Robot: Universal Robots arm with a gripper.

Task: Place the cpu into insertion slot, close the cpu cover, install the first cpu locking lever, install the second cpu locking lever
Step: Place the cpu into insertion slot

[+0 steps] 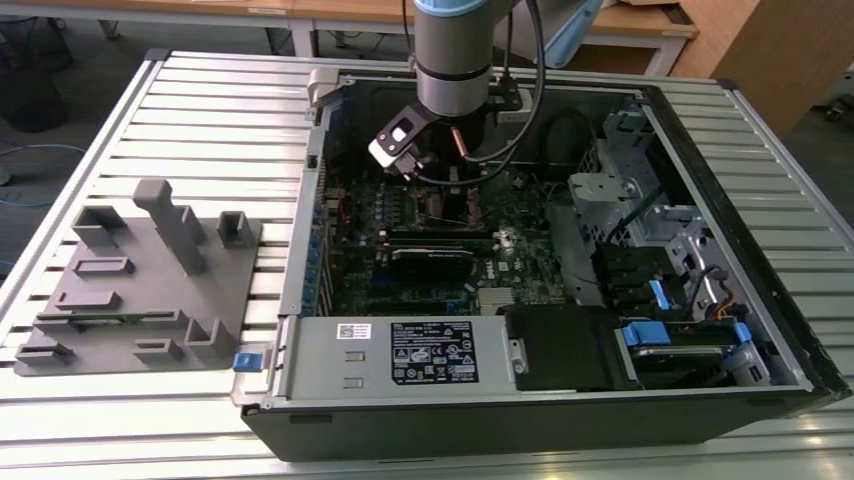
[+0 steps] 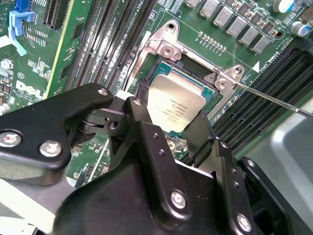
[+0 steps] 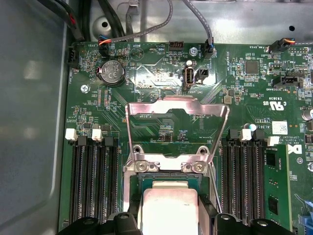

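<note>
The cpu (image 2: 177, 104), a silvery square chip, lies in the insertion slot (image 2: 193, 68) of the green motherboard, seen in both wrist views. My gripper (image 2: 173, 108) straddles it, and its black fingers (image 2: 142, 100) press on two opposite edges of the chip. The cpu (image 3: 168, 208) fills the gap between the fingers. The cpu cover (image 3: 142, 111), a thin metal frame, stands raised open on its hinge beyond the socket. A thin locking lever (image 2: 274, 100) sticks out unlatched to one side. In the exterior view my gripper (image 1: 447, 190) reaches down into the open computer case.
Long black memory slots (image 3: 93, 181) flank the socket on both sides. Cables (image 3: 146, 19) and a coin battery (image 3: 111, 72) lie past the cover. A black card (image 1: 430, 262), the power supply (image 1: 400, 350) and drive cages (image 1: 641, 240) crowd the case. A grey fixture (image 1: 134, 280) sits at the exterior view's left.
</note>
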